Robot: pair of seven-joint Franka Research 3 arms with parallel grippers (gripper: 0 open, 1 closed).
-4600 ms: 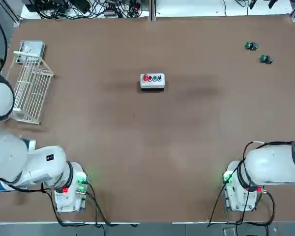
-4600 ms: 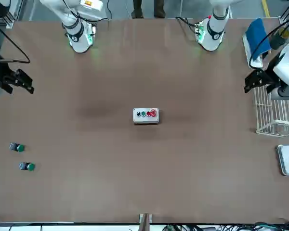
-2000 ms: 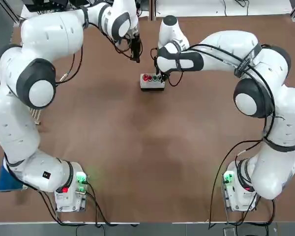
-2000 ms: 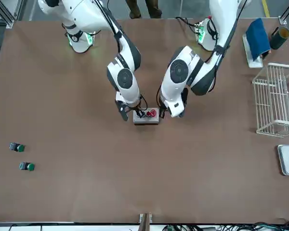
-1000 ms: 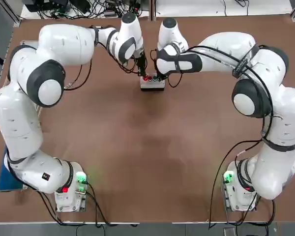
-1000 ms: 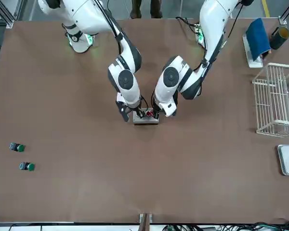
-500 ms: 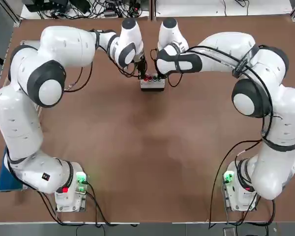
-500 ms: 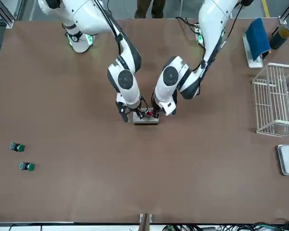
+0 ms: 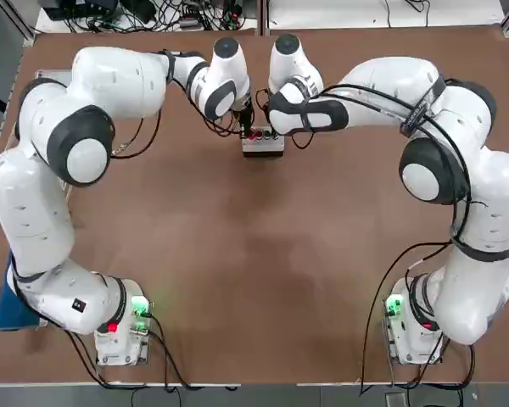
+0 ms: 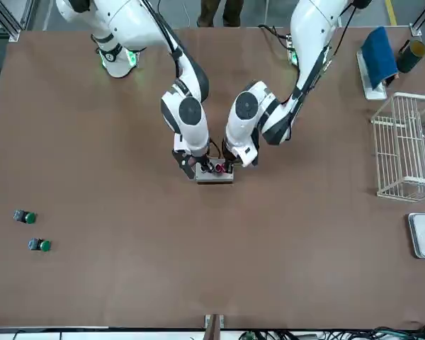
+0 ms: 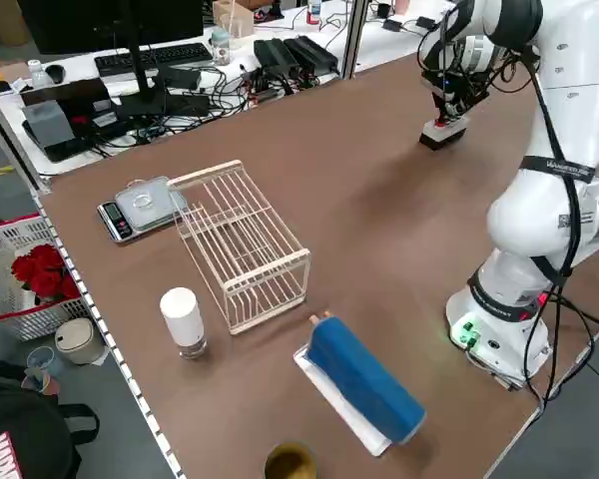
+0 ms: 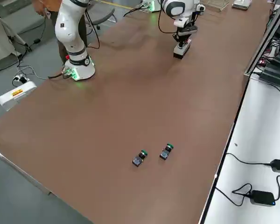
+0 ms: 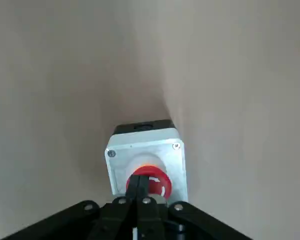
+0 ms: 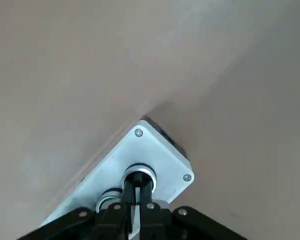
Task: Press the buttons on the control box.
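From overhead, the control box (image 9: 262, 143) sits mid-table toward the far edge, both arms meeting over it. In the left wrist view, the left gripper (image 13: 138, 186), clenched, rests its tips on the large red button (image 13: 151, 181). In the right wrist view, the right gripper (image 14: 135, 191), clenched, touches the dark button (image 14: 138, 172).

Both claws (image 13: 138, 187) (image 14: 135, 192) closed, pointing down, side by side.

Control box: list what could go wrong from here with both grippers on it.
The left gripper, shut, sits on the large red button at one end; the right gripper, shut, is on the end button opposite. The small control box lies loose on the table, so uneven pressure might tip or slide it. The wrists crowd together and could collide.
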